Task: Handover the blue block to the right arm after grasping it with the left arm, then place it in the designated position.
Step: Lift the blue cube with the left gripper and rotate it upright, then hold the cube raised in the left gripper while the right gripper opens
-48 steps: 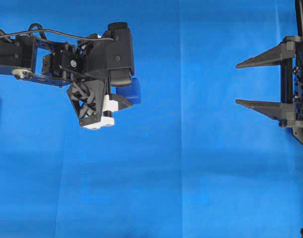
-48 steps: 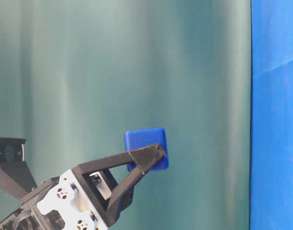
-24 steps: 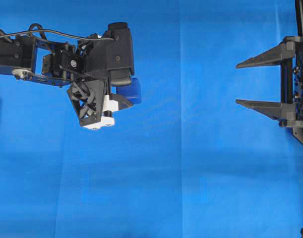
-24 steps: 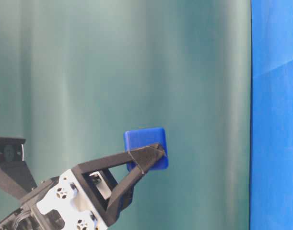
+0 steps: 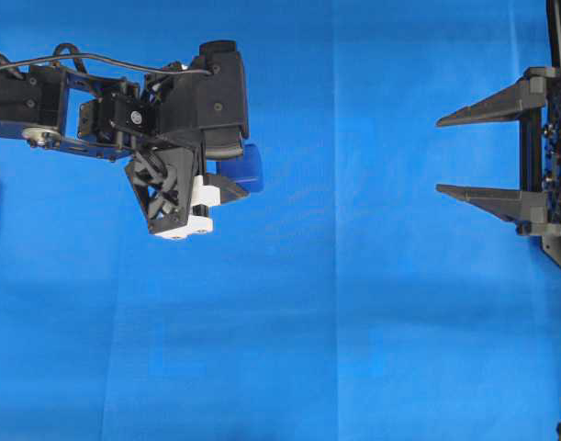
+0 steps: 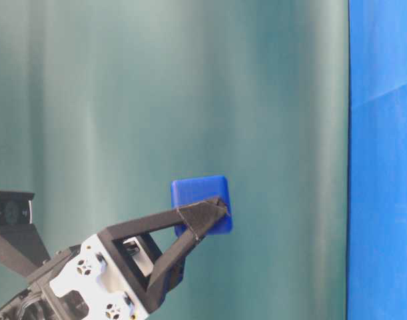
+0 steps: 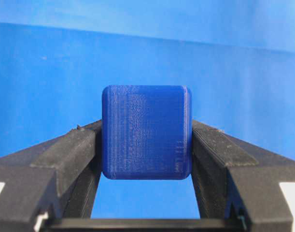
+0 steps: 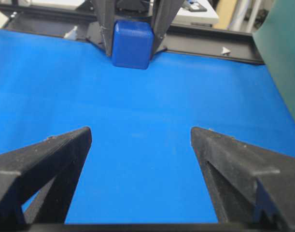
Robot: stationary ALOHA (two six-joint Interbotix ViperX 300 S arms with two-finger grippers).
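The blue block (image 7: 146,121), a small deep-blue cube with rounded edges, is pinched between the two black fingers of my left gripper (image 5: 244,175), which is shut on it. The block (image 6: 198,191) is held in the air above the cloth (image 5: 353,322), at the upper left of the overhead view. My right gripper (image 5: 438,155) stands at the right edge, open wide and empty, with its fingers pointing left toward the block (image 8: 133,43). A broad stretch of cloth separates the two grippers. No mark for the designated position shows on the cloth.
Plain bright-blue cloth covers the whole table. A green backdrop (image 6: 190,100) hangs behind the left arm. A dark table frame (image 8: 210,46) runs along the far edge in the right wrist view. The right arm's body (image 5: 555,165) fills the right edge.
The left gripper and the block have shifted very slightly in the table-level view. The right gripper has not moved.
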